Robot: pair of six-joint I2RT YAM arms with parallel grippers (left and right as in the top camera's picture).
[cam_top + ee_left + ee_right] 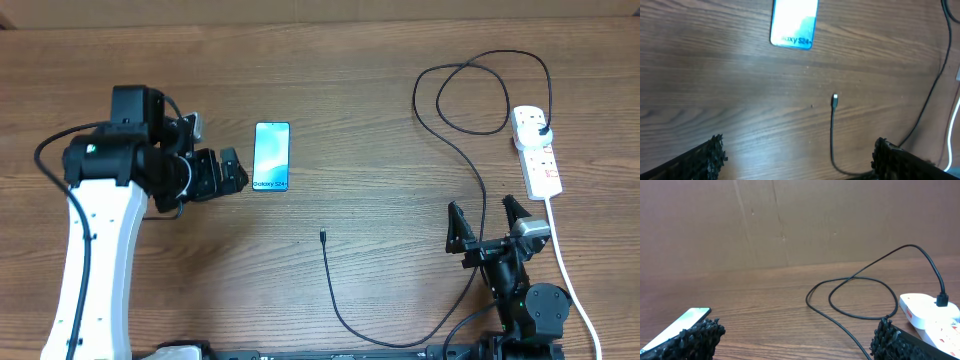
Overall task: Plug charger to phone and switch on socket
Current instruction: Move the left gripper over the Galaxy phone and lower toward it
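A wooden table [330, 60] is seen from above with two robot arms at its edges and a charging job judged barely begun. The left hand [236, 170] is held wide at centre left of the frame, just beside the phone's left edge and clear of it, nothing gripped. The right hand [487, 222] is likewise spread wide and empty at lower right, below the socket, a position from which the switches could presumably be reached. The socket [537, 150], a white strip, is laid along the right edge, its thick white cord [565, 260] trailing toward the bottom of the frame. The charger [832, 130] is looped at upper right and run down across the table; its black plug [541, 128] appears to be seated in the strip's top outlet, so only the far end and a switch are thought to need attention. The phone [271, 157] is laid flat, screen up, left of centre. The connector tip [323, 236] is left lying loose below and to the right of the phone, well apart from it.
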